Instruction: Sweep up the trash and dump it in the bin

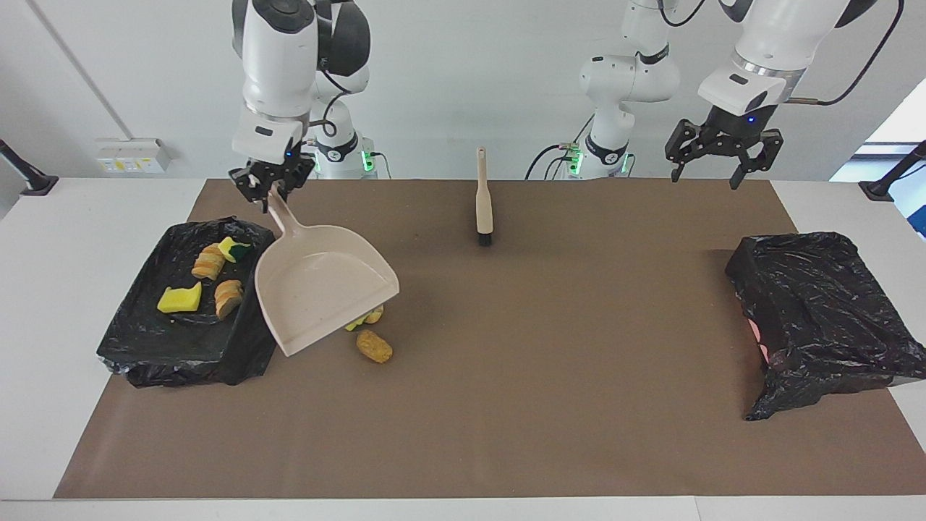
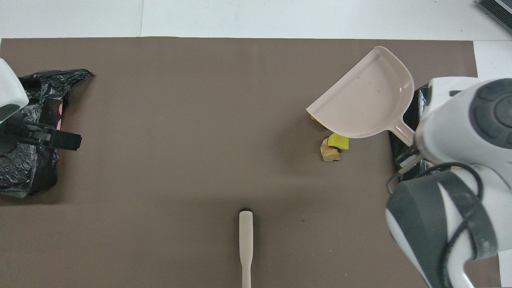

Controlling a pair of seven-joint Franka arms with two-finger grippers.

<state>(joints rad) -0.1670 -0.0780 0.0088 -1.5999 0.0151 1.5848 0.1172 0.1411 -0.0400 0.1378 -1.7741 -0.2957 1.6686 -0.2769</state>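
Note:
My right gripper is shut on the handle of the beige dustpan, holding it tilted and empty in the air beside the black-lined bin. Several scraps lie in the bin: yellow sponge pieces, one green-backed, and tan chunks. Three scraps lie on the brown mat by the dustpan's lip: a tan chunk, and a yellow piece with a tan chunk. In the overhead view the dustpan covers part of the first. My left gripper is open and empty.
A beige brush with black bristles is at the middle of the mat near the robots; it also shows in the overhead view. A second black-bagged container sits at the left arm's end, under my left gripper.

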